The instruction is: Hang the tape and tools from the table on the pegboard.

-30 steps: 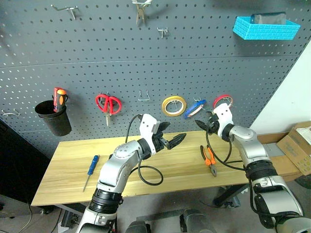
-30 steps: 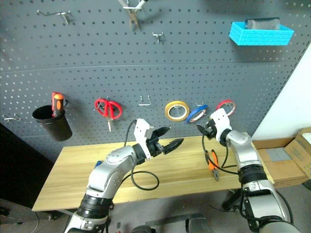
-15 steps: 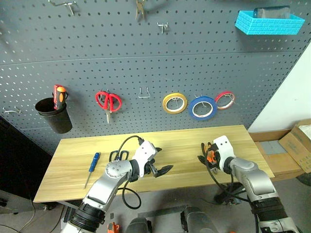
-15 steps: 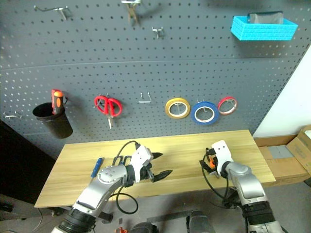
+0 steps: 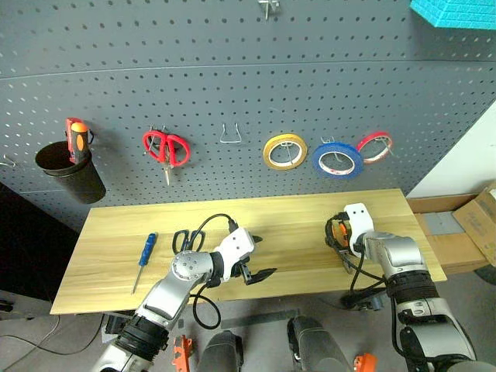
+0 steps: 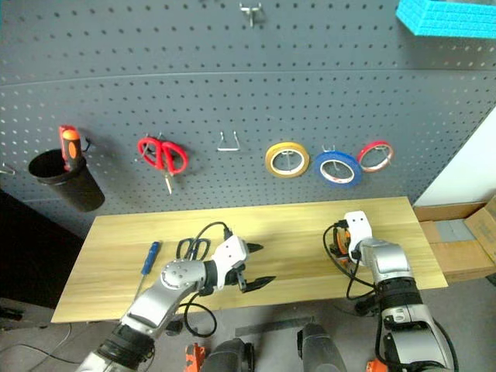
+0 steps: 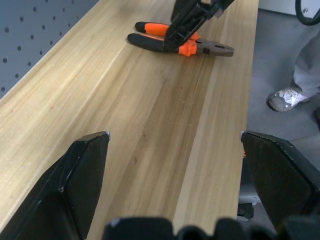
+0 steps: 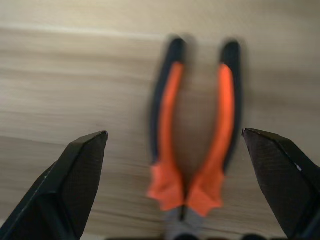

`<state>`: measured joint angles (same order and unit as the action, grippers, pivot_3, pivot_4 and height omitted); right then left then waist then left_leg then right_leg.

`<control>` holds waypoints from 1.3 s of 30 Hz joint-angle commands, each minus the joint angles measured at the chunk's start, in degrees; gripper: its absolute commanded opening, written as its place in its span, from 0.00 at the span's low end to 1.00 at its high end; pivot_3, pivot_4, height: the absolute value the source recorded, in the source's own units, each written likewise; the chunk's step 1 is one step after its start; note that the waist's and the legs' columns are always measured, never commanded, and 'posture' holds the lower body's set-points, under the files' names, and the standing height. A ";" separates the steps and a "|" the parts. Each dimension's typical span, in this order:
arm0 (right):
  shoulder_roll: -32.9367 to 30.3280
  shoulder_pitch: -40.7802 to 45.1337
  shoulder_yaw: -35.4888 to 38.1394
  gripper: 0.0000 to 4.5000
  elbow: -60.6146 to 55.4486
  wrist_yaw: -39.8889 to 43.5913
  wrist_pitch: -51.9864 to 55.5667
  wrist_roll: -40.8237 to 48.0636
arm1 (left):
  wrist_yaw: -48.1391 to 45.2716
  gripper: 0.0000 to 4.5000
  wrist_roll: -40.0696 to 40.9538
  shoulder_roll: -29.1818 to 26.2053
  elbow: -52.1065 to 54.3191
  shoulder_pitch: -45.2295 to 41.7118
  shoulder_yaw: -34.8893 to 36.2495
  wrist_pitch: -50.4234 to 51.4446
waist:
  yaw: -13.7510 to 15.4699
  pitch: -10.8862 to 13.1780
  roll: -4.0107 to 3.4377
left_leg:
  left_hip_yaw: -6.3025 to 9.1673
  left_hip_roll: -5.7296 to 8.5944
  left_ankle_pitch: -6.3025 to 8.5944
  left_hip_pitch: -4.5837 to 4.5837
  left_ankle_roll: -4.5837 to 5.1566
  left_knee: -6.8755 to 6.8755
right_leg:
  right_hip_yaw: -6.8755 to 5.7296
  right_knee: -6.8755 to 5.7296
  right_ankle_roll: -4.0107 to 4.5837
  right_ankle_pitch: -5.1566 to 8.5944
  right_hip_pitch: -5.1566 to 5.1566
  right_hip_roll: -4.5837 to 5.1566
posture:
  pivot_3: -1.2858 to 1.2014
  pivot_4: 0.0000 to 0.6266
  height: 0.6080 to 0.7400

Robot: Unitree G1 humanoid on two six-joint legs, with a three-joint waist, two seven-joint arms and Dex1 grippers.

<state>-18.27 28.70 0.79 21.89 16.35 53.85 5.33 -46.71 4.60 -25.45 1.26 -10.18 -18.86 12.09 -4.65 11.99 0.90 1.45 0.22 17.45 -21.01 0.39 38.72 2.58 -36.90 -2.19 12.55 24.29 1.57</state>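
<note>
Pliers (image 8: 192, 135) with orange-and-black handles lie flat on the table (image 5: 116, 232) near its right end, directly under the right gripper (image 8: 180, 165), whose two black fingers stand spread wide on either side of the handles without touching them. From the head views the pliers are mostly hidden behind that wrist; only a bit of orange shows. In the right wrist view they are blurred, and their metal nose is cut off at the picture's edge. The left wrist view shows them whole, nose and all, partly crossed by the other arm's fingers. The left gripper (image 5: 258, 260) hovers low over the middle of the table's front edge, fingers wide apart and empty. Dark-handled scissors (image 5: 186, 239) lie just behind the left arm, their blades hidden by it. The blue-handled screwdriver (image 5: 144, 255) lies well to the left. On the pegboard (image 5: 232, 101) the wide blue tape (image 5: 338, 159) hangs between a yellow roll (image 5: 284, 150) and a thin red roll (image 5: 374, 146)
</note>
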 commanded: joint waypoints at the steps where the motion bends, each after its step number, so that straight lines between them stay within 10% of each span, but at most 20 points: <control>1: -0.28 1.92 1.07 0.99 2.54 -0.24 0.06 0.10 | 0.68 1.00 0.66 -0.48 4.68 2.56 1.04 1.12 | -0.01 0.52 0.01 | -0.01 0.03 0.00 0.00 0.00 0.00 | 0.00 0.01 0.00 0.00 0.00 0.06 | 0.50 0.42 1.00; 10: -0.75 7.80 0.45 0.99 13.25 -0.22 -4.16 -0.67 | 1.75 1.00 0.86 -0.26 9.77 5.82 1.48 4.85 | 0.03 2.16 0.32 | 0.02 0.06 -0.02 0.07 0.00 0.09 | -0.11 -0.04 -0.04 0.02 -0.07 0.01 | 0.51 0.46 1.00; 16: -0.82 11.13 0.66 0.65 17.39 0.50 -4.67 -0.26 | 1.86 1.00 2.27 0.74 10.74 4.97 2.22 6.42 | 0.01 2.46 0.50 | 0.02 0.01 -0.02 0.07 -0.01 0.07 | -0.09 -0.04 -0.04 0.02 -0.07 -0.10 | 0.51 0.44 1.00; 22: -0.89 11.18 0.02 0.62 16.86 1.49 -5.43 -0.37 | 2.37 1.00 2.50 1.16 9.55 4.70 2.05 5.51 | -0.05 2.46 0.50 | 0.04 0.01 -0.01 0.06 -0.02 0.05 | -0.09 -0.02 -0.04 0.01 -0.07 -0.05 | 0.50 0.40 1.00; 34: -6.21 -7.64 -8.94 0.62 -30.03 10.68 -10.46 -0.55 | 9.45 1.00 7.89 3.47 23.71 15.12 8.55 9.71 | -0.30 1.88 0.03 | 0.00 0.03 -0.12 -1.15 -0.27 0.15 | -0.06 -0.17 -0.21 -0.12 1.18 0.04 | 0.48 0.25 1.00; 39: 4.65 -8.39 -7.29 0.62 -47.17 7.00 -9.01 6.18 | 15.74 1.00 12.64 6.59 34.27 20.33 13.35 14.41 | -0.19 1.55 0.09 | 0.07 0.02 -0.18 -1.29 -0.41 0.14 | -0.10 -0.14 -0.23 -0.18 1.27 0.04 | 0.50 0.20 1.00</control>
<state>-15.41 18.49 -7.83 -18.72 24.56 45.69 8.71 -33.08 15.28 -19.53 30.60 9.63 -7.30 25.88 -4.84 13.53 1.00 1.53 0.24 17.21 -22.31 -0.11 38.86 2.46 -37.03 -2.43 12.34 25.56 1.61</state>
